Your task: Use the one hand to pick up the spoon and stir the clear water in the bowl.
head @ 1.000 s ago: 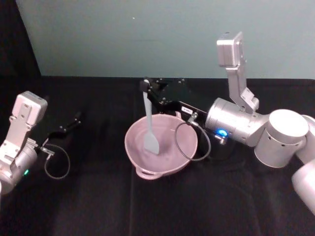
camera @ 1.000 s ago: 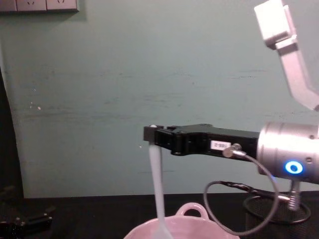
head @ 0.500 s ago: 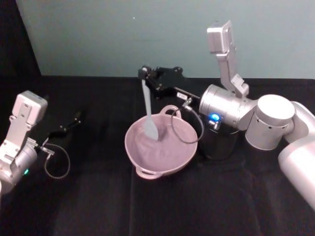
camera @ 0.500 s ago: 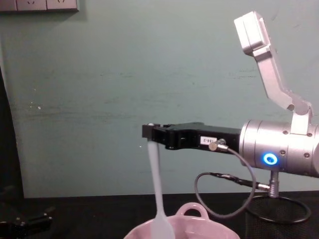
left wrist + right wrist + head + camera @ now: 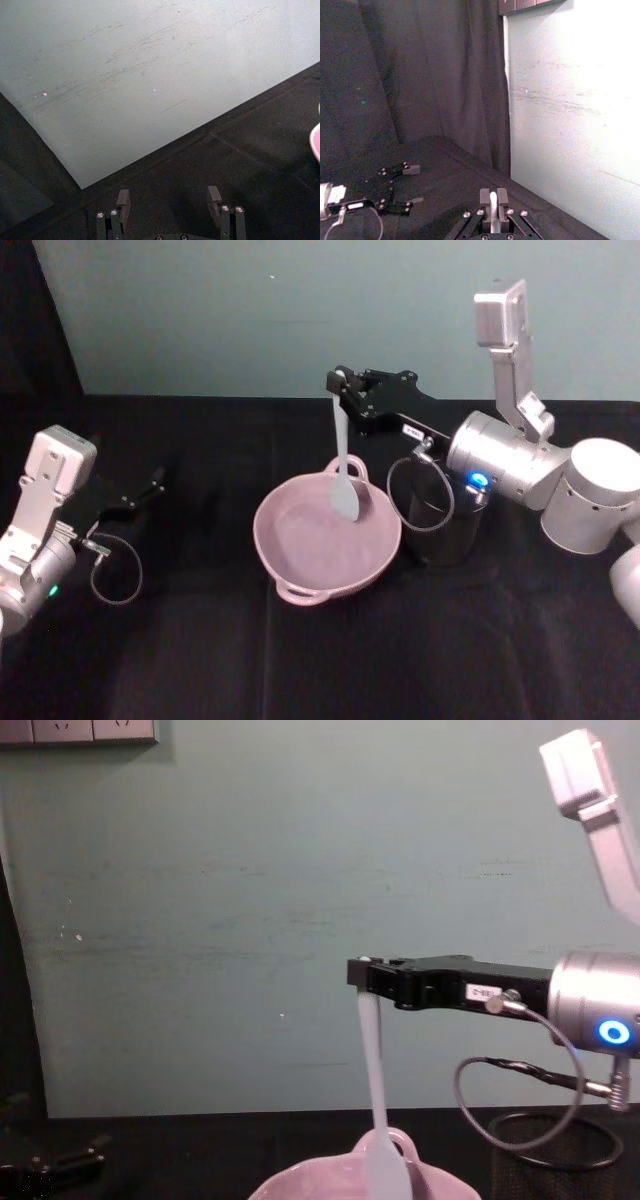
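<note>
Spoon position: the spoon hangs straight down from the right gripper, handle end at the top and paddle end low inside the bowl, by the far rim.
Spoon look: long, slim, white plastic with a flat paddle head.
Bowl: wide, pale pink and glossy, with a loop handle on the rim; it sits on the black tablecloth, just beside a dark mesh cup.
Right gripper: black fingers pinched narrowly on the top of the spoon handle, reaching out level above the bowl's far side.
Left gripper: the left gripper is parked low at the left, fingers apart, holding nothing.
</note>
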Motion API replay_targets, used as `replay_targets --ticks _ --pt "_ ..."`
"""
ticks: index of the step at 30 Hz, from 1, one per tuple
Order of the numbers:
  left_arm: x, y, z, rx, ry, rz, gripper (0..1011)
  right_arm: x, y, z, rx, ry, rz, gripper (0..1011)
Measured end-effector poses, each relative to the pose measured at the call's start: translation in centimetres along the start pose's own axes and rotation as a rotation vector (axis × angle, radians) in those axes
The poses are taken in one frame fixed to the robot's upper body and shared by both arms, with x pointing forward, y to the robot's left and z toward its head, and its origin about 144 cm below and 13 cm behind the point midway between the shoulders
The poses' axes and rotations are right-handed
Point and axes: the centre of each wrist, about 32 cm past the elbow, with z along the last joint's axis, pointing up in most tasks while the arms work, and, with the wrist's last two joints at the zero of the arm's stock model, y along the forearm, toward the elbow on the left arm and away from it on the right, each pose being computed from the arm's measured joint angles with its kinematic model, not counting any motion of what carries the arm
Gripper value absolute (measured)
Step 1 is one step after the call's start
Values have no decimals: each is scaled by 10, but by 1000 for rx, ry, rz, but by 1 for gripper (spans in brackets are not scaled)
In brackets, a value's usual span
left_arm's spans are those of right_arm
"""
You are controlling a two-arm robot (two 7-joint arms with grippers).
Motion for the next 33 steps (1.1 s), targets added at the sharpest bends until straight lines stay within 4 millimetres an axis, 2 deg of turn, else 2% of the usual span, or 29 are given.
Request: replay_targets --ticks 8,17,24,33 --pt "0 0 0 0 0 0 1011 -8 -18 1 -8 -5 -4 94" --pt "0 0 0 0 0 0 1011 -22 -21 -1 -10 4 22 94" --pt "0 0 0 0 0 0 1011 -36 -13 -6 -9 24 65 94" --pt "0 0 0 0 0 0 1011 -44 16 -3 -8 17 132 94"
